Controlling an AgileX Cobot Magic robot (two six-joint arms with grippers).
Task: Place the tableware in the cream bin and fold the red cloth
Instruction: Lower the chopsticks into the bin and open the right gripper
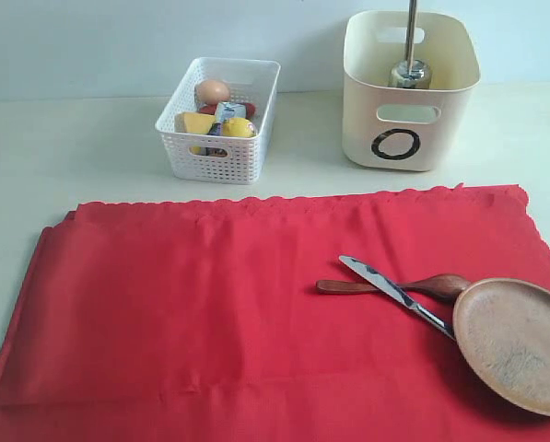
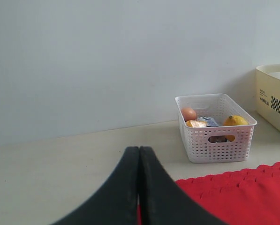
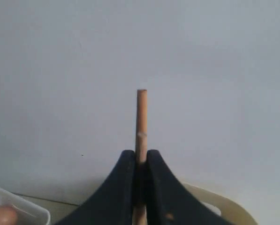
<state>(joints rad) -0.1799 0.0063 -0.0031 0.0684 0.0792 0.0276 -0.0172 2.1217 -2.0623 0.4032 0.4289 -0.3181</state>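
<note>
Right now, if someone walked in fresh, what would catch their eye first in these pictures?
The big red cloth spread flat across the near table dominates. On its right side lies a round brown plate, with a metal knife crossed over a dark wooden spoon beside it. Behind stand the cream bin and a white basket of food.

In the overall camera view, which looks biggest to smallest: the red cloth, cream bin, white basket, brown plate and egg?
1. red cloth
2. cream bin
3. white basket and brown plate look about alike; the plate is nearer the camera and cut off by the frame, so I won't rank them
4. egg
</note>
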